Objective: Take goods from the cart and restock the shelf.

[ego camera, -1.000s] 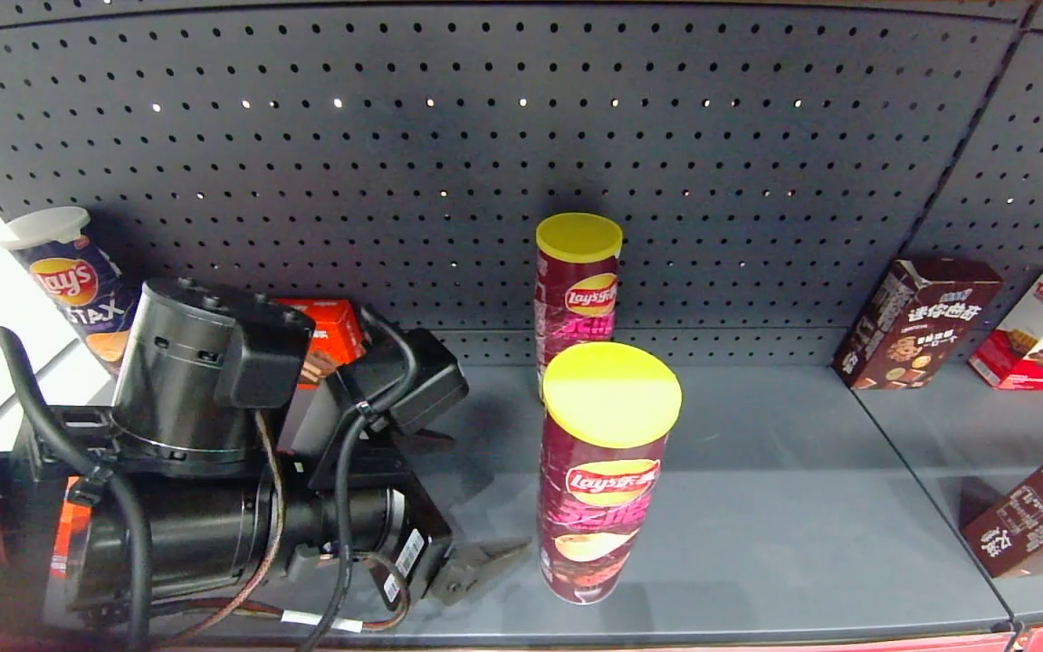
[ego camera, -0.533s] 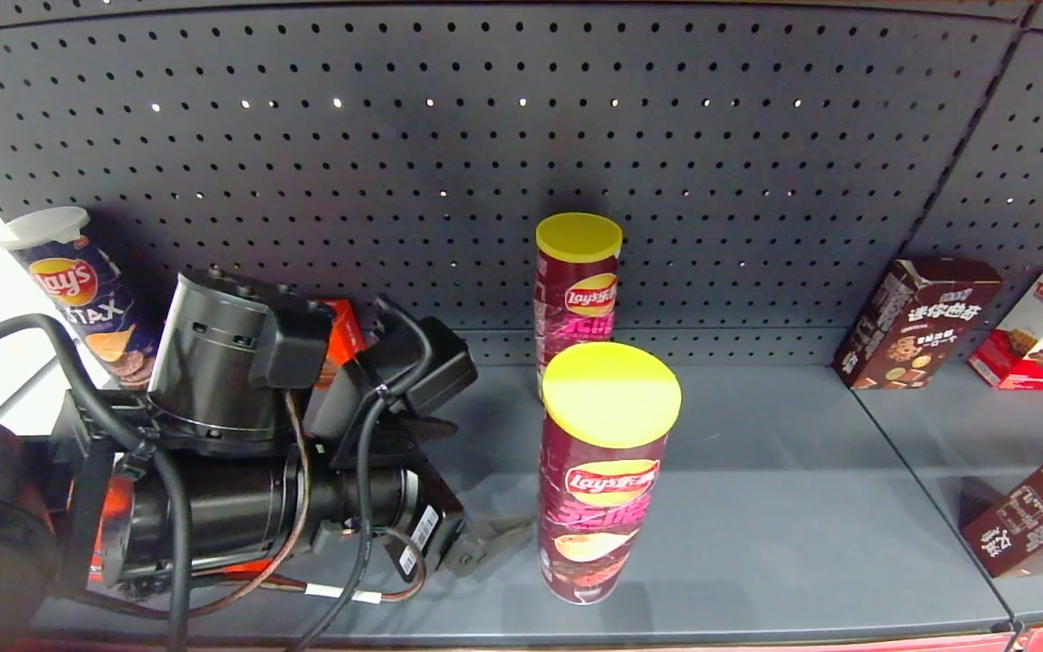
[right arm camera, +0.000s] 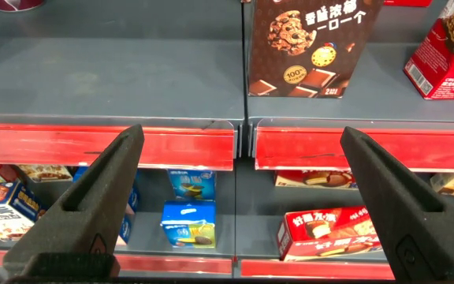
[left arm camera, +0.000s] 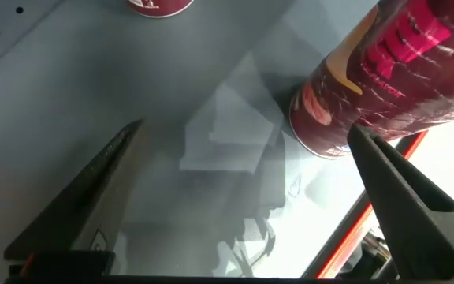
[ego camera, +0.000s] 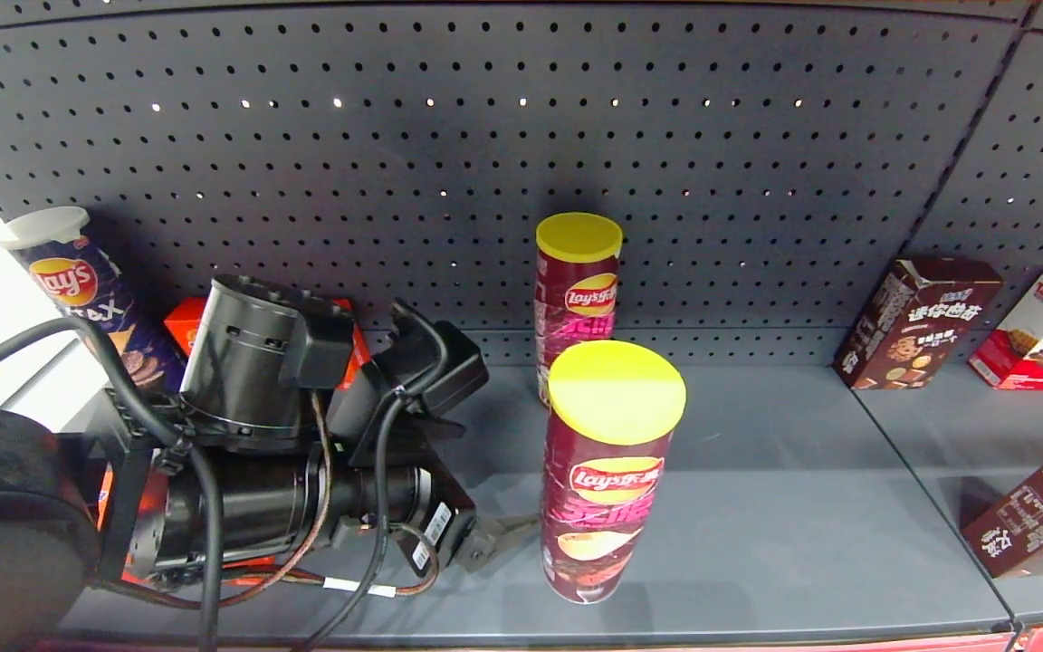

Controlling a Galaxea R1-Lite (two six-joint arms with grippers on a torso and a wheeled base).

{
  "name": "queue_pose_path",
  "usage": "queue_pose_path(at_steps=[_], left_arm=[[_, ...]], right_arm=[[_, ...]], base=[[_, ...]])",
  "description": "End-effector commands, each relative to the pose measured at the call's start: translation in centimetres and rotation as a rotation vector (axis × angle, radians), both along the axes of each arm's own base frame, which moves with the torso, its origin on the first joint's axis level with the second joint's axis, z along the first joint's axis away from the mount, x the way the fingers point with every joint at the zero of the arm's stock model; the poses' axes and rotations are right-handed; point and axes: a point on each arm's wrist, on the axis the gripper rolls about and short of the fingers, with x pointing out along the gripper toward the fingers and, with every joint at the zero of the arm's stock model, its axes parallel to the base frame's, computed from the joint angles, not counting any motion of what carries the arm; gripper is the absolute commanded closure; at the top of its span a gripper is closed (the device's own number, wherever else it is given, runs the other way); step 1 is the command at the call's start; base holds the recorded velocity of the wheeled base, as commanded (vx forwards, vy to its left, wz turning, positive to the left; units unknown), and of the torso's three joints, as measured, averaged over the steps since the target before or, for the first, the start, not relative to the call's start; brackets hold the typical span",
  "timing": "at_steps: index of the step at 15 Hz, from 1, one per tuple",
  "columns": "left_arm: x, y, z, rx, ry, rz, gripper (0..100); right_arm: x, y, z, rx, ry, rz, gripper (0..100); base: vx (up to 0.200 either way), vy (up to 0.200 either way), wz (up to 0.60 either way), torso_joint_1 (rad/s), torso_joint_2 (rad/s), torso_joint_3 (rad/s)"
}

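Standing upright by the shelf's (ego camera: 757, 507) front edge, the near can (ego camera: 610, 471) is just right of the left gripper (ego camera: 496, 473), whose wide-spread, empty jaws point toward it.

The front can (ego camera: 610, 471) stands at 3 o'clock from my spread left gripper (ego camera: 494, 475), and the rear can (ego camera: 578, 281) at 1 o'clock. Past them, bare shelf (ego camera: 775, 507) runs toward 3 o'clock up to the brown box (ego camera: 915, 321).

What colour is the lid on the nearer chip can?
Yellow; the lid shows best in the head view.
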Motion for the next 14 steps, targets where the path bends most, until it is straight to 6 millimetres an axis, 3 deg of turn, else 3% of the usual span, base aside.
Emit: queue_pose_path(at_steps=[1, 14], left_arm=[[-0.03, -0.07, -0.02, 0.0, 0.001, -0.003, 0], [0.05, -0.29, -0.44, 0.008, 0.014, -0.006, 0]], right_arm=[[0.0, 0.0, 0.0, 0.0, 0.0, 0.001, 0], [0.0, 0.0, 0.0, 0.0, 0.0, 0.001, 0]], base=[[0.0, 0.0, 0.0, 0.0, 0.0, 0.0], [0.0, 0.0, 0.0, 0.0, 0.0, 0.0]])
